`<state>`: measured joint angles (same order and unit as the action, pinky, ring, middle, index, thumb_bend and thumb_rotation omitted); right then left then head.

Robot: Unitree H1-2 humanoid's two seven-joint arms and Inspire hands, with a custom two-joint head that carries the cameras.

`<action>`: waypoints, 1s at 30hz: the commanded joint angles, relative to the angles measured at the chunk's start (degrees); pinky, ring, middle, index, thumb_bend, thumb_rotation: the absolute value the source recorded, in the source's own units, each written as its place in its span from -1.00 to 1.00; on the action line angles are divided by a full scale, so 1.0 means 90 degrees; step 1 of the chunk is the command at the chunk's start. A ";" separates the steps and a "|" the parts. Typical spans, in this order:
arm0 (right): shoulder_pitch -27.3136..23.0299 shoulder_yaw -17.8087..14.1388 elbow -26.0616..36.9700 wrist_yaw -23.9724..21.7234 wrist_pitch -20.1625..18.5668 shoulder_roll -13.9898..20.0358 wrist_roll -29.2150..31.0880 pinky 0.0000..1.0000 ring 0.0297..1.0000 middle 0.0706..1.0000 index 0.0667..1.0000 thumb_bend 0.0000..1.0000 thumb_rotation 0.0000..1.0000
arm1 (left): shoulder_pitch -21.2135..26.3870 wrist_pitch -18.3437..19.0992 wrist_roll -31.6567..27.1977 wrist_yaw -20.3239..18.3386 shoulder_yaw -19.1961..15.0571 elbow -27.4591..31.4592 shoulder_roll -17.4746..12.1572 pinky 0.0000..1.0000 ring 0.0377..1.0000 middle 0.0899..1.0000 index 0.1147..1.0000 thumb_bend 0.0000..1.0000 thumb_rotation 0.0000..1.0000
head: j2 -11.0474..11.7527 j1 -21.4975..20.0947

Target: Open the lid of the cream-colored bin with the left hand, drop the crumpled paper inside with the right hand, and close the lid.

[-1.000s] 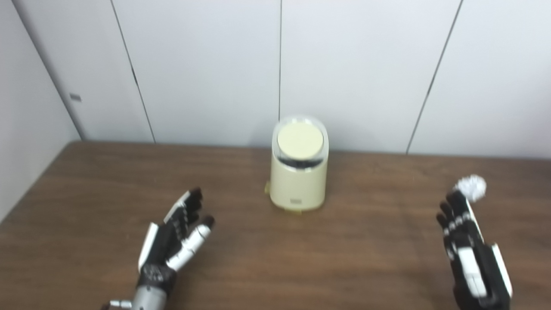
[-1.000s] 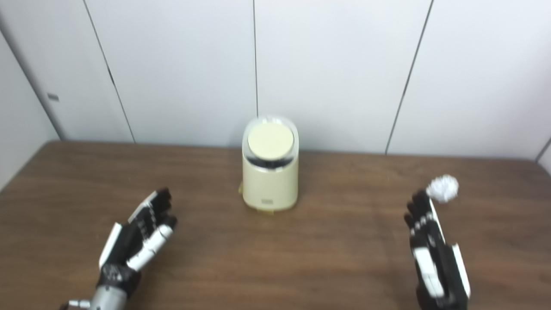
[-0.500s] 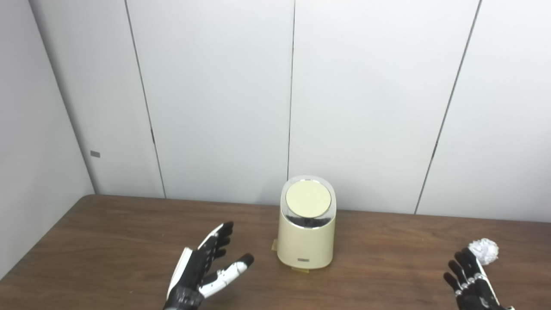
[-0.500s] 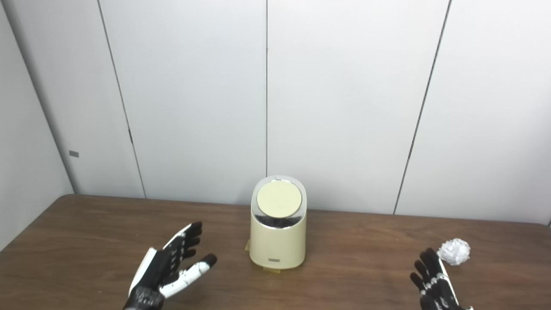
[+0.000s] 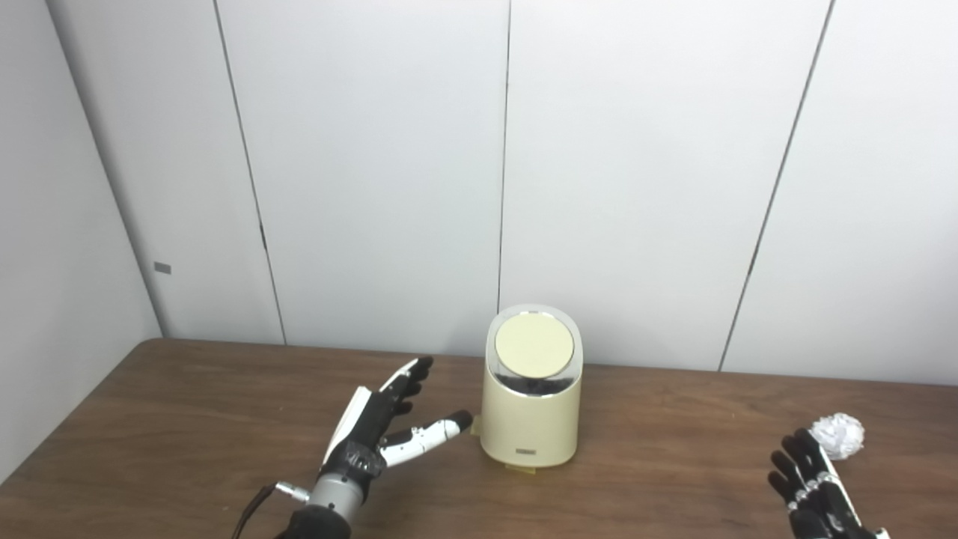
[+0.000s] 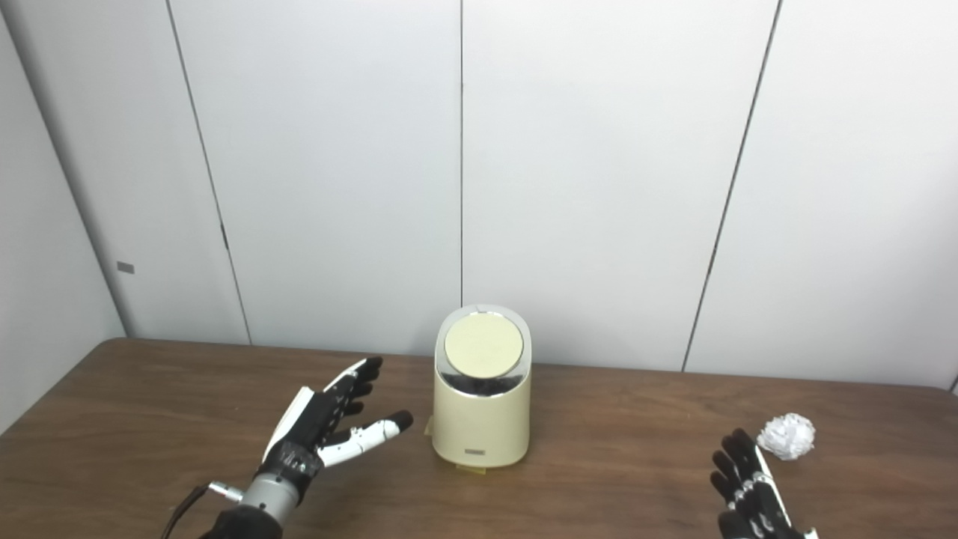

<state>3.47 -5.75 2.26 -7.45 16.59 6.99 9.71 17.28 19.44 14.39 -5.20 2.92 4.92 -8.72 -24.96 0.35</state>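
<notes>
I see the cream-colored bin (image 5: 531, 408) standing upright on the brown worktop (image 5: 187, 419), close to the white panelled wall (image 5: 374, 165) behind it. Its round lid (image 5: 534, 348) is shut and faces up and forward, with a dark band below it.

My left hand (image 5: 374, 434) hovers over the worktop just left of the bin. Its fingers (image 5: 408, 378) are spread apart and extended toward the wall, and the hand holds nothing. The thumb (image 5: 430, 433) points right; its dark tip lies just beside the lower left wall of the bin. The tip does not touch the bin.

My right hand (image 6: 752, 494) enters at the lower right edge of the view and is only partly in frame. Its fingers (image 6: 737, 460) are apart, pointing up and away, and they grip nothing.

The crumpled paper (image 6: 786, 436) is a small white ball lying on the worktop just beyond and slightly right of the right fingertips. In the right eye view a thin gap separates it from the nearest fingertip. The paper lies well to the right of the bin, and far from the left fingers.
</notes>
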 commanded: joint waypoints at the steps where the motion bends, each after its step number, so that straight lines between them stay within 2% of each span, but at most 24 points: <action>1: 0.0633 0.0152 -0.1033 -0.0015 0.0136 -0.0223 -0.0077 0.86 0.89 0.92 0.90 0.08 0.36 | 0.0748 -0.0088 0.0132 0.0048 0.0062 -0.0060 -0.0071 0.79 0.86 0.86 0.92 0.70 -0.14 | -0.0028 -0.0023; 9: 0.0669 0.0229 -0.0829 0.0189 -0.0005 -0.0378 -0.0437 0.81 0.88 0.89 0.88 0.22 0.37 | 0.1415 -0.0175 0.0086 0.0062 0.0150 -0.0679 -0.0122 0.77 0.83 0.84 0.94 0.69 -0.16 | -0.0225 -0.0152; 17: 0.0707 0.0226 -0.0816 0.0189 0.0041 -0.0426 -0.0566 0.83 0.89 0.90 0.90 0.15 0.41 | 0.1631 -0.0145 0.0145 0.0137 0.0269 -0.0869 -0.0095 0.73 0.80 0.84 0.94 0.70 -0.01 | -0.0220 -0.0129; 24: 0.0691 0.0198 -0.0869 0.0169 0.0067 -0.0394 -0.0571 0.84 0.89 0.91 0.91 0.14 0.42 | 0.1839 0.0065 0.0098 0.0223 0.0216 -0.0981 0.0033 0.75 0.81 0.84 0.92 0.70 0.03 | -0.0256 -0.0085; 30: 0.0710 0.0213 -0.0826 0.0163 0.0052 -0.0384 -0.0598 0.83 0.89 0.91 0.90 0.17 0.44 | 0.2291 0.0273 0.0148 0.0109 0.0351 -0.1384 0.0024 0.70 0.81 0.84 0.92 0.70 -0.06 | -0.0346 -0.0085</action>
<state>3.55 -5.38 2.40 -6.64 16.59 6.42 4.23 32.68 21.70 14.73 -4.42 5.83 -7.88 -8.22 -28.03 -0.35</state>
